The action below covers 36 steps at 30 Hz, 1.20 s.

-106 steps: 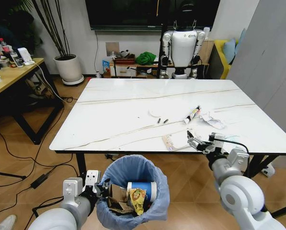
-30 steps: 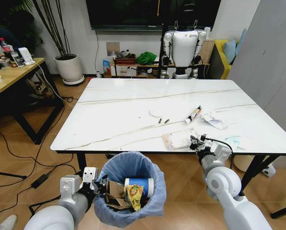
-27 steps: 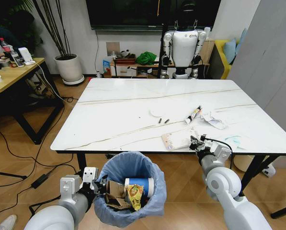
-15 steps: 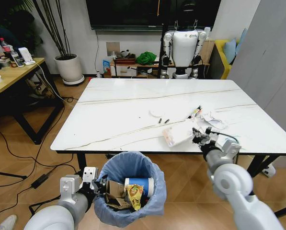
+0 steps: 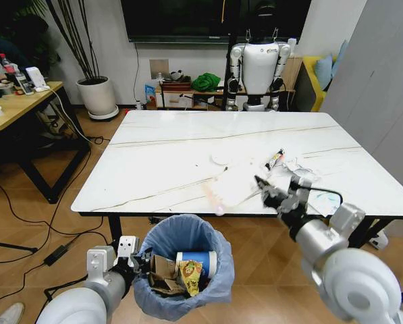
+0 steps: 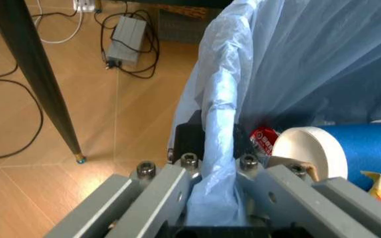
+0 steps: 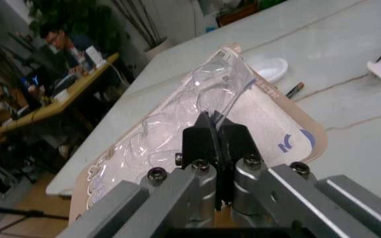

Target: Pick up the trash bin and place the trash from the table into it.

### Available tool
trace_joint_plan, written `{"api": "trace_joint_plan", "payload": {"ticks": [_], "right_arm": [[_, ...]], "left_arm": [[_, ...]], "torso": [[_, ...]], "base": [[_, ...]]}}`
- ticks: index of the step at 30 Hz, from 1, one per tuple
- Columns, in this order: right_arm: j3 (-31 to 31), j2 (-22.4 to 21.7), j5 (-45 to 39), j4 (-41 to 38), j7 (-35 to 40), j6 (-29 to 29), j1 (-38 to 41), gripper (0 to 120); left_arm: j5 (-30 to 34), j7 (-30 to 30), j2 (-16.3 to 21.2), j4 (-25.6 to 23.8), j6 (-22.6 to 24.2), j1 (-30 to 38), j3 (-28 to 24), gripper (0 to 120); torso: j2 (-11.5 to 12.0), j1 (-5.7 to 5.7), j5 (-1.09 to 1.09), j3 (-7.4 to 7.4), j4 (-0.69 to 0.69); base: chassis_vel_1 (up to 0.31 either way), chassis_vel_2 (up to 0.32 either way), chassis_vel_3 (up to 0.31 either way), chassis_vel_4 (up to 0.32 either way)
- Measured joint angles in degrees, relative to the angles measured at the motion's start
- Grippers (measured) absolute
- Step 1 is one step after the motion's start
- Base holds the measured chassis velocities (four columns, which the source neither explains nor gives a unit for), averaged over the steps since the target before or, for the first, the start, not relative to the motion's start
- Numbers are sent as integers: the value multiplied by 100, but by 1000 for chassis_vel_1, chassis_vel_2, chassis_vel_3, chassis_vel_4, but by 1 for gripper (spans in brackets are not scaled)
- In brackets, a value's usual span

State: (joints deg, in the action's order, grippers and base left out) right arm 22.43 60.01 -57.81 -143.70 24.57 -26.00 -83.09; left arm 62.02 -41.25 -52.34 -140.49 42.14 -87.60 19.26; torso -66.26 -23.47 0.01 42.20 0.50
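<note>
Right of centre, over the near counter edge: right gripper (image 5: 267, 191), clenched on a flat blister pack (image 7: 197, 148) of clear plastic on a printed card backing, pinched at one edge.

What changed: half a second ago the pack sat low against the counter (image 5: 167, 152) beside the gripper; now it is lifted and swung toward the middle of the frame, showing as a pale blur (image 5: 231, 189) above the counter's front edge. Over the last few seconds the arm went from reaching at the pack to carrying it.

Lower left of the frame: left gripper (image 5: 135, 260), closed on the rim and blue-grey liner (image 6: 220, 148) of the trash bin (image 5: 182, 270), holding it below the counter's front edge, as in the earlier frames.

Bin contents: blue paper cup (image 5: 198, 264), yellow wrapper (image 5: 191, 278), brown cardboard pieces (image 5: 162, 275), a red can (image 6: 265, 140) seen past the liner.

Left on the counter, right of centre: white tube (image 5: 274, 159), crumpled tissue (image 5: 297, 165), a small white disc (image 5: 219, 160), a couple of dark sticks (image 7: 294, 89).

Meaning for the task: the pack is off the surface and partway to the bin mouth, which lies lower and further left; I judge this item close to its drop, with several pieces yet to clear.
</note>
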Motion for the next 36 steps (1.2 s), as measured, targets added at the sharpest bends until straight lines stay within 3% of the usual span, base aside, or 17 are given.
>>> {"api": "trace_joint_plan", "payload": {"ticks": [9, 20, 32, 36], "right_arm": [[-430, -504, 324, 6, -357, 14, -545, 0], [-882, -686, 1242, 30, -1175, 256, -902, 0], [-1175, -782, 1862, 38, -1510, 218, -809, 0], [-1248, -801, 2012, 40, -1512, 212, -757, 14]], "left_arm": [[47, -64, -31, 18, 0, 12, -13, 0], [170, -134, -4, 74, 0, 95, -33, 0], [181, -158, -16, 127, 0, 116, -126, 0], [176, -172, -28, 133, 0, 116, -176, 0]], "torso": [[0, 0, -1, 0, -1], [0, -1, -1, 0, -1], [0, -1, -1, 0, -1], [0, -1, -1, 0, -1]], "base": [[0, 0, 0, 0], [0, 0, 0, 0], [0, 0, 0, 0], [0, 0, 0, 0]]}}
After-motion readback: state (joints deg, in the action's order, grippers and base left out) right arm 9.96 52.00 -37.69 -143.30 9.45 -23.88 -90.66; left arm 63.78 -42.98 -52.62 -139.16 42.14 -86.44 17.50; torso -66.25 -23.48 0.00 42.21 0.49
